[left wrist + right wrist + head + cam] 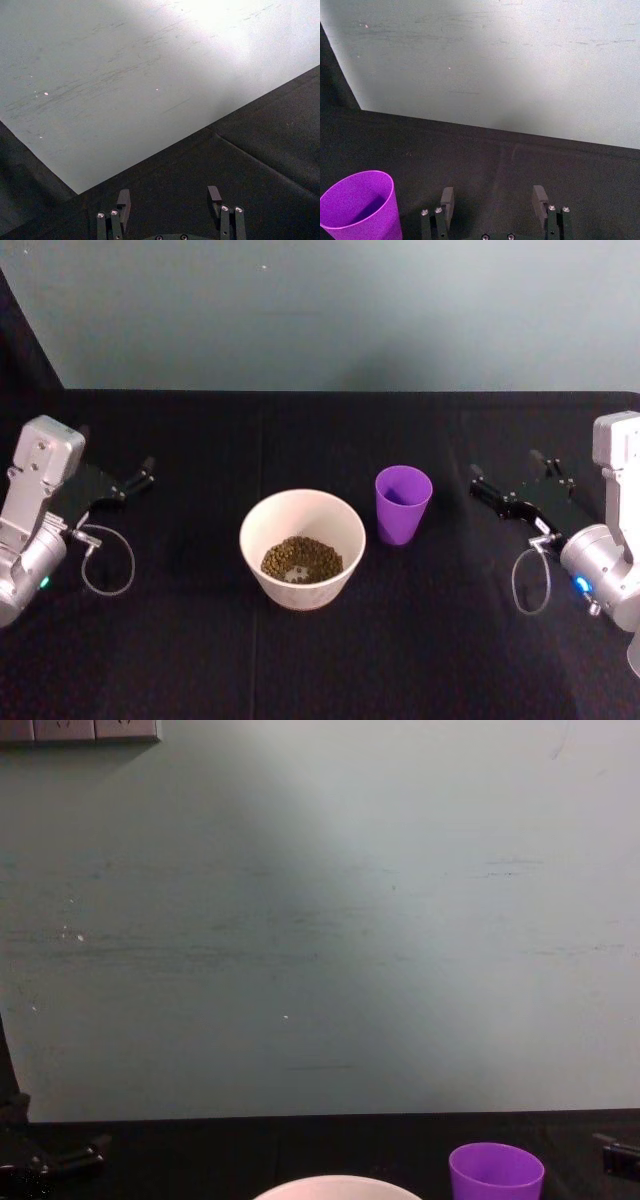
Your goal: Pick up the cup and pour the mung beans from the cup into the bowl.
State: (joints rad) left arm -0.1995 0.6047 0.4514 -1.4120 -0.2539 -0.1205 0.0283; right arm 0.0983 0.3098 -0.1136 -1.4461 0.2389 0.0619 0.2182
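The purple cup [403, 503] stands upright on the black table, just right of the bowl [305, 595]; its inside looks bare purple in the right wrist view [360, 205]. The wide pale bowl holds the mung beans [302, 560]. In the chest view the cup [496, 1172] and the bowl's rim [335, 1188] sit at the bottom edge. My right gripper [504, 466] hovers open to the right of the cup, clear of it, with nothing between its fingers [493, 195]. My left gripper [138, 478] is open and empty at the far left [169, 196].
A black cloth covers the table [200, 660], and a pale wall [330, 310] rises behind its far edge. Cable loops [105, 560] hang by each wrist. Open cloth lies in front of the bowl and on both sides.
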